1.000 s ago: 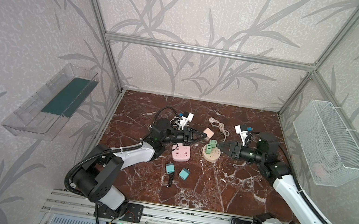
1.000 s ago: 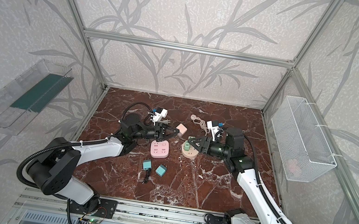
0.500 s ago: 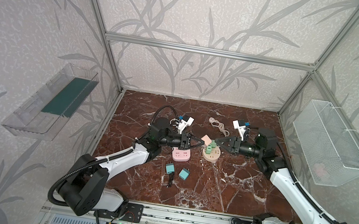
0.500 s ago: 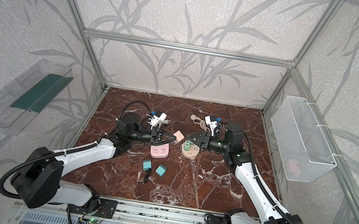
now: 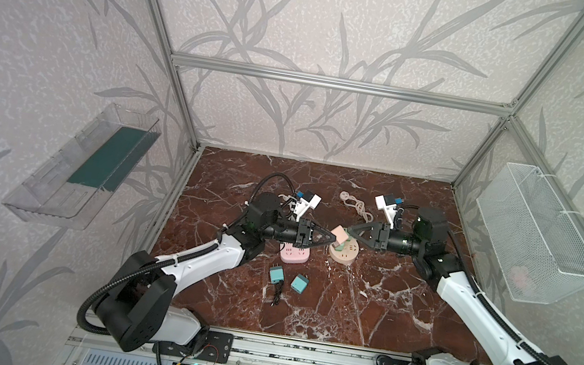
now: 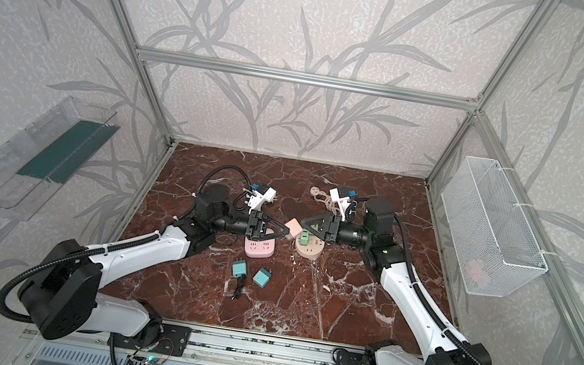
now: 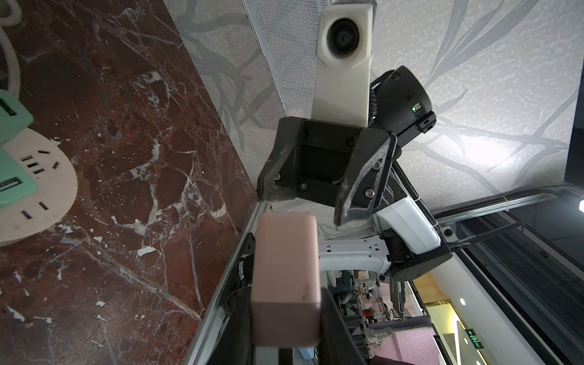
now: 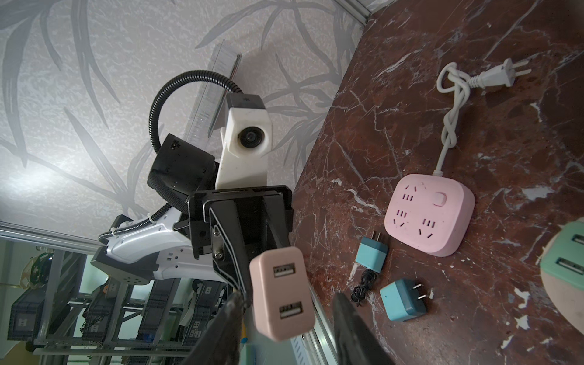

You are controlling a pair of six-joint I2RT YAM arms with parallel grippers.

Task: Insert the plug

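As my left hand grips the pink plug at its tips (lifted off the desk, over the round socket), my right hand sits just opposite, spread partway and empty.

Both my top views are evenly bright and sharp, with only soft shadows on the desk. My wrist views bow at the edges, and a glare patch whitens the wall.
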